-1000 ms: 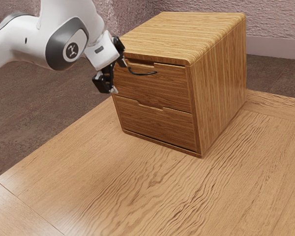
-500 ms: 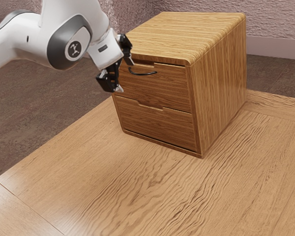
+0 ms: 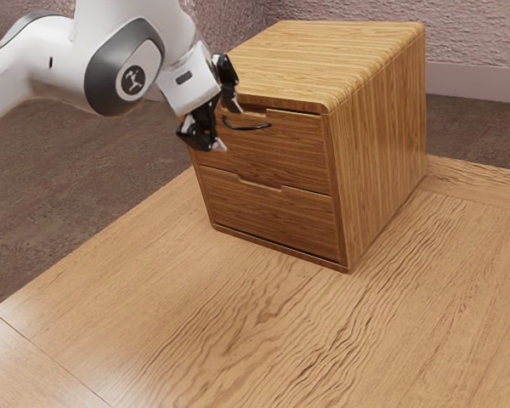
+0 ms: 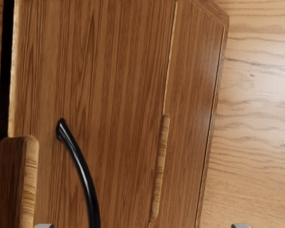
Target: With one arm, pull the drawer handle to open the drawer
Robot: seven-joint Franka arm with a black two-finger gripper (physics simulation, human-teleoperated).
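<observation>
A wooden cabinet (image 3: 323, 59) with two drawers stands on the table. The top drawer (image 3: 276, 153) carries a thin black curved handle (image 3: 246, 127) and its front lies flush with the cabinet face. My black gripper (image 3: 220, 116) is open at the handle's end nearer the exterior view's left, with one finger above the handle's level and one below. It is not touching the handle. In the wrist view the handle (image 4: 80, 173) curves across the top drawer front (image 4: 118, 85), just ahead of the hand.
The lower drawer (image 3: 272, 212) has no handle, just a notch along its top edge. The wooden table (image 3: 263, 331) stretches wide in front of the cabinet. A dark floor (image 3: 59, 170) lies beyond the table's edge at the exterior view's left.
My hand has risen and moved toward the exterior view's right, from beside the cabinet's front corner to the handle's end. The drawer has not moved.
</observation>
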